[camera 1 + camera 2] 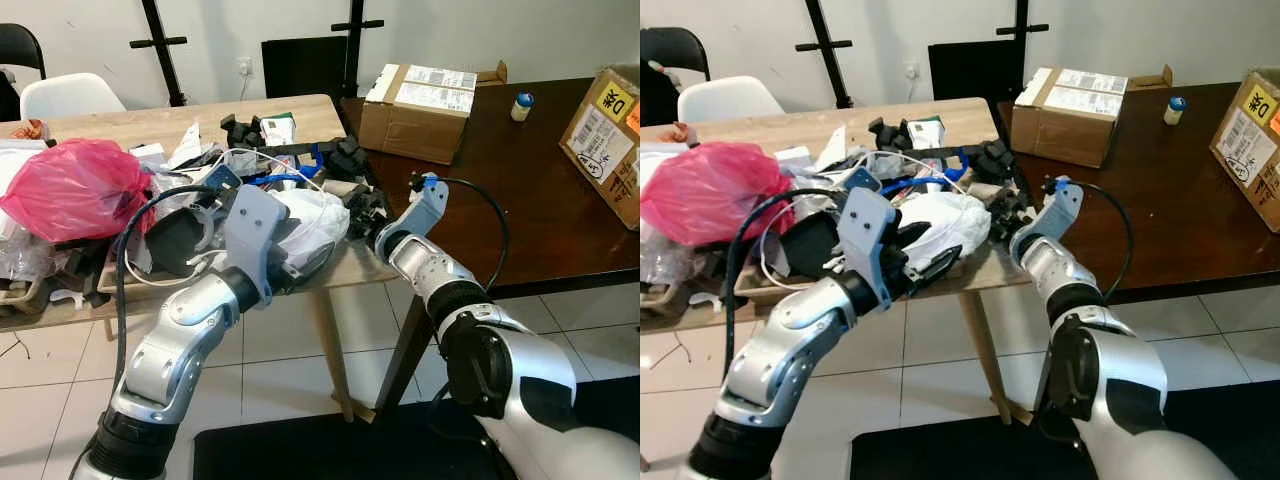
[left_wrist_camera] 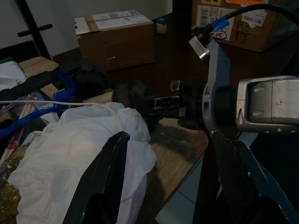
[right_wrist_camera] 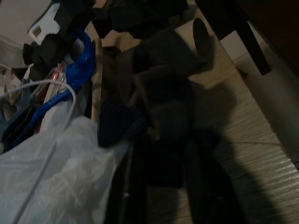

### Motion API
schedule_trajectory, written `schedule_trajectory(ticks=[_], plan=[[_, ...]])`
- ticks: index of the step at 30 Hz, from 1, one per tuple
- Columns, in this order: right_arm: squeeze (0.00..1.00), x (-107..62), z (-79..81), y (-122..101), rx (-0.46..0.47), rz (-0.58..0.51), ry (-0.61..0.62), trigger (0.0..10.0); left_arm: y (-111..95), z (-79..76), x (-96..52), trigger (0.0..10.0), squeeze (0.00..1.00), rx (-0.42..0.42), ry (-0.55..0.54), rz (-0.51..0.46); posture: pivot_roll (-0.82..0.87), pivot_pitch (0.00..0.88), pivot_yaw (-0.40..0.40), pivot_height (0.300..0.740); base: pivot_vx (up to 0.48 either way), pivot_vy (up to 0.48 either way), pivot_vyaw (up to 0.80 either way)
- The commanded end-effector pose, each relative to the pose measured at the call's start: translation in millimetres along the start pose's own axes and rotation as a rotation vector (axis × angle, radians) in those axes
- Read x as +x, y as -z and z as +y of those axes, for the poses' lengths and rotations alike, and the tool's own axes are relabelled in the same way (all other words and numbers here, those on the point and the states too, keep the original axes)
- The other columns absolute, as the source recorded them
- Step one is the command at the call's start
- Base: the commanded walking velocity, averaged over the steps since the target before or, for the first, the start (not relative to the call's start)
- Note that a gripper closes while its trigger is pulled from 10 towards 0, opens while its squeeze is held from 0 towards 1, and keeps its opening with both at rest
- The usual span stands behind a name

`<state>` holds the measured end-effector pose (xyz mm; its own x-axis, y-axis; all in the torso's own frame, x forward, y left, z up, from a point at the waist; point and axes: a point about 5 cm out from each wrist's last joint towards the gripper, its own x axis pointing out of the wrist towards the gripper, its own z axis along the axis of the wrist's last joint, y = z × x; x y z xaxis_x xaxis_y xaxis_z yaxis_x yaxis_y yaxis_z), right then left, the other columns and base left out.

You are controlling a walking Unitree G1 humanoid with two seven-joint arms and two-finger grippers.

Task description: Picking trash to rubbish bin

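The left claw is spread wide, one finger laid against the crumpled white plastic bag at the edge of the wooden tabletop. The right claw is pressed into dark foam scraps beside that bag; its grip cannot be told. Two taped cardboard boxes are seen on the dark tabletop, one pink bag farther left.

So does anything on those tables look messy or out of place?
Yes: the light wooden table is heaped with litter, a pink bag, a white plastic bag at its front edge and tangled black scraps.
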<state>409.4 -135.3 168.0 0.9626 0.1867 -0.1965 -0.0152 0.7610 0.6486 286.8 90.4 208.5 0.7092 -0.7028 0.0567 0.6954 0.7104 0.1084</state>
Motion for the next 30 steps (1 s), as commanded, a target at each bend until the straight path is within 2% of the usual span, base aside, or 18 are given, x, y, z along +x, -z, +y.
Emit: schedule_trajectory(ticks=[1,5,14,15,16,17,20,21,22,23,26,29,30], plan=[[0.0,0.2,-0.4,1.7,0.025,0.007,0.01,0.0,-0.4,-0.8,-0.6,10.0,0.0,0.018,0.01,0.013,0.03,0.086,0.043,0.74,0.0,0.0,0.0],[0.0,-0.5,-3.0,-3.9,0.077,-0.015,0.018,0.0,-0.8,0.1,0.2,10.0,0.0,0.021,0.008,0.011,0.02,0.086,0.044,0.74,0.0,0.0,0.0],[0.0,-3.3,-10.2,-19.8,0.094,-0.067,0.018,0.0,-1.4,0.6,2.8,10.0,0.0,0.021,0.006,0.004,0.02,0.09,0.046,0.74,0.0,0.0,0.0],[0.0,-4.3,-5.7,-31.4,0.081,-0.102,-0.056,0.0,-2.6,1.6,2.5,10.0,0.0,0.023,0.003,0.0,0.02,0.089,0.043,0.74,0.0,0.0,0.0],[0.0,-4.3,-5.7,-31.4,0.081,-0.102,-0.056,0.0,-2.6,1.6,2.5,10.0,0.0,0.023,0.003,0.0,0.02,0.089,0.043,0.74,0.0,0.0,0.0],[0.0,-5.3,-2.1,-39.7,0.069,-0.126,-0.111,0.0,-3.4,2.2,2.4,10.0,0.0,0.024,0.0,-0.003,0.03,0.088,0.042,0.74,0.0,0.0,0.0],[0.0,-12.7,8.2,-70.5,0.01,-0.2,-0.285,0.0,-7.4,5.3,-0.6,10.0,0.0,0.029,-0.004,-0.02,0.03,0.087,0.034,0.74,0.0,0.0,0.0],[0.0,-12.7,8.2,-70.5,0.01,-0.2,-0.285,0.0,-7.4,5.3,-0.6,10.0,0.0,0.029,-0.004,-0.02,0.03,0.087,0.034,0.74,0.0,0.0,0.0],[0.0,-21.4,13.9,-88.9,-0.037,-0.229,-0.421,0.0,-9.7,7.2,-5.2,10.0,0.0,0.034,0.008,-0.028,0.03,0.088,0.033,0.74,0.0,0.0,0.0],[0.0,-21.4,13.9,-88.9,-0.037,-0.229,-0.421,0.0,-9.7,7.2,-5.2,10.0,0.0,0.034,0.008,-0.028,0.03,0.088,0.033,0.74,0.0,0.0,0.0],[0.0,-46.6,16.0,-109.9,-0.182,-0.231,-0.615,0.0,-10.2,15.7,-23.2,10.0,0.0,0.059,0.044,-0.013,0.03,0.089,0.03,0.74,0.0,0.0,0.0],[0.0,-51.0,16.4,-111.5,-0.208,-0.225,-0.642,0.0,-10.2,17.2,-26.4,10.0,0.0,0.065,0.051,-0.008,0.03,0.089,0.03,0.74,0.0,0.0,0.0],[0.0,-65.6,9.8,-111.1,-0.303,-0.189,-0.697,0.0,-6.2,22.1,-37.6,10.0,0.0,0.062,0.079,0.024,0.03,0.094,0.031,0.74,0.0,0.0,0.0]])
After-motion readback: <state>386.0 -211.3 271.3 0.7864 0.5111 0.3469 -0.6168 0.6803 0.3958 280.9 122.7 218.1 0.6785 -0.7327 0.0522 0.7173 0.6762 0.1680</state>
